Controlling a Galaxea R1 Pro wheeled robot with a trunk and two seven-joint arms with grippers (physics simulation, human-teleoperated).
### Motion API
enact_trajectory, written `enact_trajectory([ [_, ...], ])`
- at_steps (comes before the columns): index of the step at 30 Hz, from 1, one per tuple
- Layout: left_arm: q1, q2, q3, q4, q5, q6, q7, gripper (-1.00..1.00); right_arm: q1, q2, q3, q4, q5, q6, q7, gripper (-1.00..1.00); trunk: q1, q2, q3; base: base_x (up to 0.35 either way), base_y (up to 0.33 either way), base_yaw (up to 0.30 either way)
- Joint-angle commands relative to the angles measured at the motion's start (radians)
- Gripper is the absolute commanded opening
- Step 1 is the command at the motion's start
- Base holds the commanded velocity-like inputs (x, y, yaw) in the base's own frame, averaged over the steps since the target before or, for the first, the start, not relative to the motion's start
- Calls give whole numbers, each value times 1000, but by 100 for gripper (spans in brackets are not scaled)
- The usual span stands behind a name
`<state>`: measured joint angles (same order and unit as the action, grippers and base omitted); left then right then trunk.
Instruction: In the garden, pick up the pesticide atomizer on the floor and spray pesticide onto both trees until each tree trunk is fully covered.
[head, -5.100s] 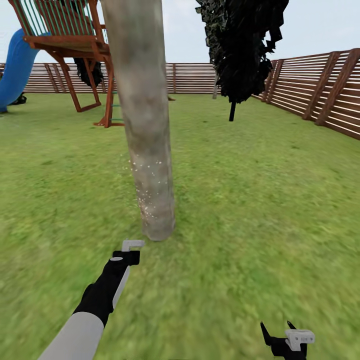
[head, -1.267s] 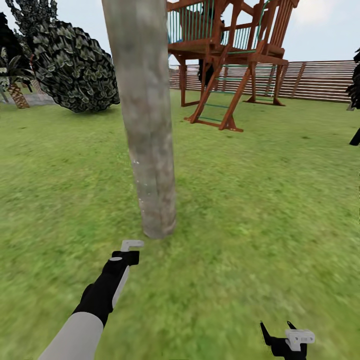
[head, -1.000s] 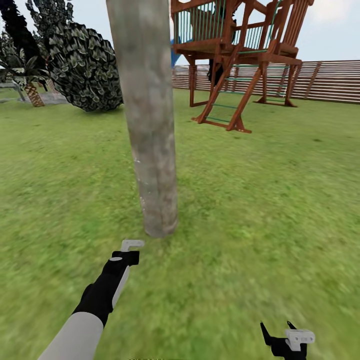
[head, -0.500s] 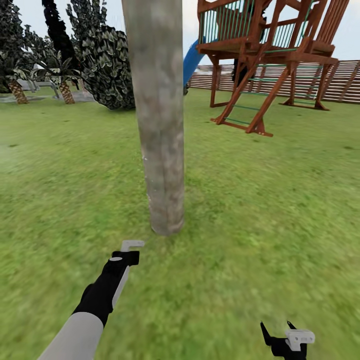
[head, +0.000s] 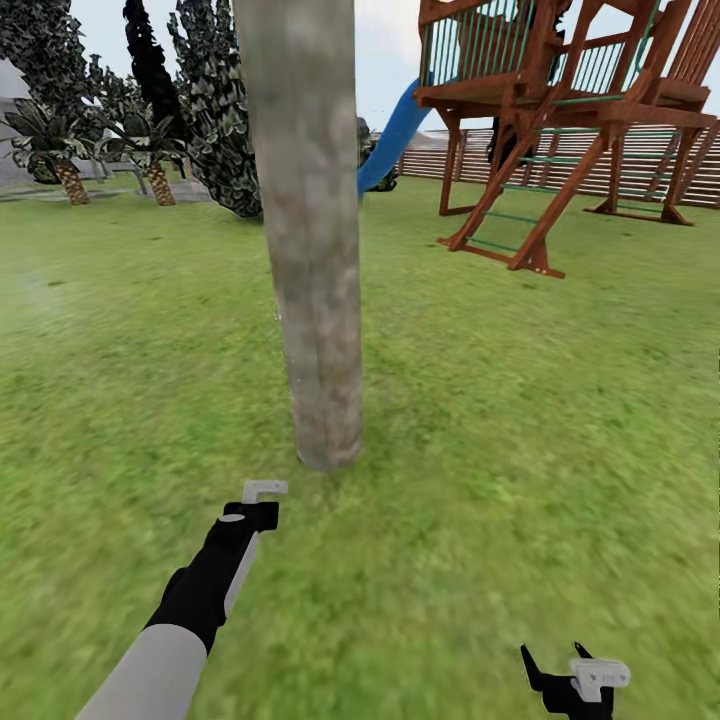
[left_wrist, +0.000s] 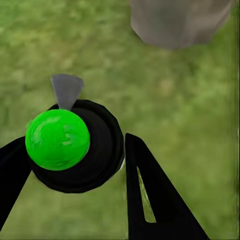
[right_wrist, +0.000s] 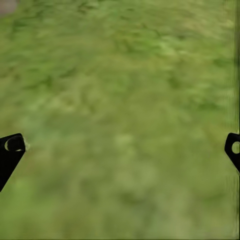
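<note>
Left hand clamped on pesticide atomizer, near tree trunk; right hand wide, empty. Risk: uneven aim leaves bark unsprayed.

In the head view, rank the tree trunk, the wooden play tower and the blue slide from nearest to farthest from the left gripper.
1. Tree trunk: just ahead of the left gripper, on the grass.
2. Wooden play tower: well beyond, ahead to the right.
3. Blue slide: farther back, behind the trunk, by the tower's left side.
</note>
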<state>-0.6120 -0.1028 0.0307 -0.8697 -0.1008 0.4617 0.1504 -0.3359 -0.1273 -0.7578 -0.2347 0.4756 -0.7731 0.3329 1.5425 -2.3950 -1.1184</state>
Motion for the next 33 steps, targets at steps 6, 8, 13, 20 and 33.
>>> enact_trajectory([
  [6, 0, 0, 0, 3, 0, 0, 0, -100, 0, 0, 0, 0, 0, 0, 0, 100, 0, 0, 0, 146, -266, 1],
  [8, 0, 0, 0, 22, 2, -1, 0, -100, 0, 0, 0, 0, -1, 0, 0, 100, 0, 0, 0, 44, -68, 0],
  [13, -9, -11, -6, 26, 3, -4, -1, -100, 0, 0, 0, 0, -1, 0, 0, 100, 0, 0, 0, 5, -7, 0],
  [20, -28, -60, -152, 11, 6, -7, -20, -100, 0, 0, 0, 0, -1, 0, 0, 100, 0, 0, 0, 0, 0, 0],
  [33, -170, -33, -129, 52, 127, 121, -17, -100, 0, 0, 0, 0, -1, 0, 0, 100, 0, 0, 0, 0, 0, 0],
])
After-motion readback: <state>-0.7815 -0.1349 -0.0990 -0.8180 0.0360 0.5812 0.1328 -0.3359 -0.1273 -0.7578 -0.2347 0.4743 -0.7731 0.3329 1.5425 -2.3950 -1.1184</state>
